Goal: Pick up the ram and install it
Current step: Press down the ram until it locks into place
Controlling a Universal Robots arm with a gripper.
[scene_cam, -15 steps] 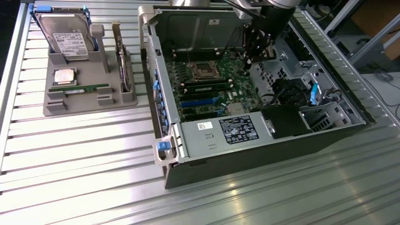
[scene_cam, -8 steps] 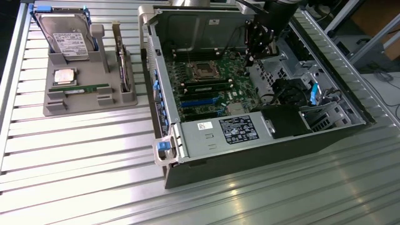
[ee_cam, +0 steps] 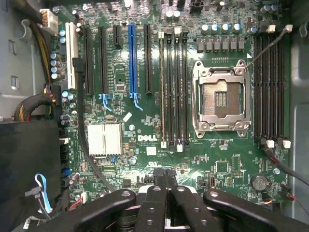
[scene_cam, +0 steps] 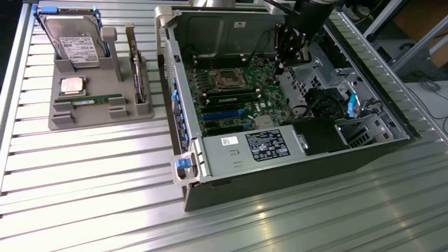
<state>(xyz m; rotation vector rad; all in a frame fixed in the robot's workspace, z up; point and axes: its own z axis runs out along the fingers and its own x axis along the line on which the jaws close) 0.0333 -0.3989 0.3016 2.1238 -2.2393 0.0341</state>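
The ram (scene_cam: 89, 98) lies in the grey holder (scene_cam: 63, 122) at the exterior view's left, in front of the CPU chip (scene_cam: 73, 84), well apart from our gripper (scene_cam: 292, 52). We see the jaws together and empty, hovering over the motherboard (ee_cam: 145, 135) inside the open computer case (scene_cam: 280, 173) on the bench (scene_cam: 84, 199).

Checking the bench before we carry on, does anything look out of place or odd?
Nothing stands out. The ram lies flat in the grey parts tray, and the shut gripper hangs over the open computer case's motherboard.
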